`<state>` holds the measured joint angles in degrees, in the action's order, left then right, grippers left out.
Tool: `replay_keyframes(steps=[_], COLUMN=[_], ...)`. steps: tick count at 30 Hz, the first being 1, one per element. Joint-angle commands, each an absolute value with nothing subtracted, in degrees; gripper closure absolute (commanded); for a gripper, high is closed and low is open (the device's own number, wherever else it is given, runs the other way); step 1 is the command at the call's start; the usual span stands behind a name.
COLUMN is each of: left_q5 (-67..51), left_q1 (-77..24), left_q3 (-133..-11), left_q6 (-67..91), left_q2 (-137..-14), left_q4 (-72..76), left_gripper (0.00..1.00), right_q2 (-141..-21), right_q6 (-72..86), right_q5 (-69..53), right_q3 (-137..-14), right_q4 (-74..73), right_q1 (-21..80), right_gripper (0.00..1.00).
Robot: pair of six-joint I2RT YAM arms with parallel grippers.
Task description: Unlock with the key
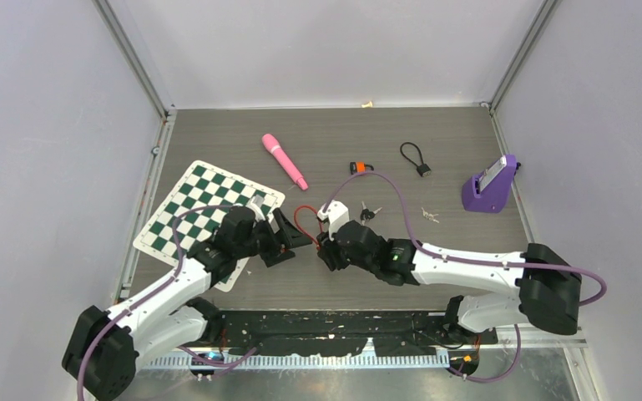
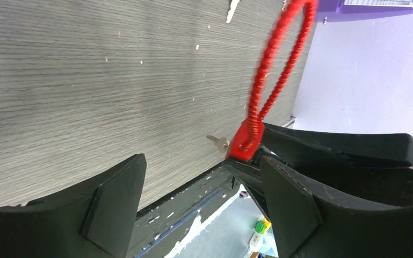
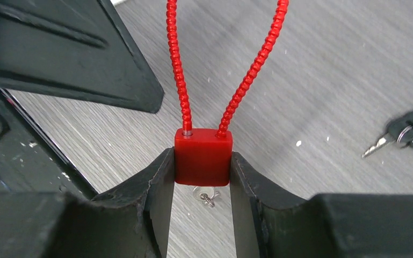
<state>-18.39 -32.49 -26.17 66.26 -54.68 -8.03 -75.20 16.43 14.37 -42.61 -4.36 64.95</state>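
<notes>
At the front of the desk, the right hand is clamping the red cable lock.
A checkered mat is lying on the desk's left side; the left hand is hovering just beside the right one with its fingers spread apart, gripping nothing. The right hand's fingers are pressing on both sides of the lock's block, with the loop pointing away. A bunch of keys is lying nearby, and a small silver key is showing just under the block.

Overhead; both wrist views near lock
</notes>
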Motion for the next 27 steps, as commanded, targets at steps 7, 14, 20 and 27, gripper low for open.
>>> replay_keyframes(steps=[7,14,20,27], left_q5=[-21.42,-19.43,-19.24,-18.91], left_q1=[-32.46,-33.21,-34.25,-35.73], left_q3=[-24.1,-23.91,-24.2,-25.22], left_q6=[67.5,66.62,67.07,66.94], left_q2=[-49.18,-47.42,-48.85,-49.31], left_q4=[3.48,2.07,2.28,2.46], left_gripper=[0.26,0.38,0.45,0.61], right_q2=[-71.79,-72.08,-73.19,-74.96], right_q6=[14.1,16.3,16.88,18.45], right_q5=[10.52,9.22,8.93,9.94], right_q3=[-43.64,-44.75,-46.34,-48.07], right_q4=[7.71,10.08,11.42,12.82], right_q1=[65.3,65.3,65.29,65.3], right_gripper=[0.95,0.95,0.94,0.94])
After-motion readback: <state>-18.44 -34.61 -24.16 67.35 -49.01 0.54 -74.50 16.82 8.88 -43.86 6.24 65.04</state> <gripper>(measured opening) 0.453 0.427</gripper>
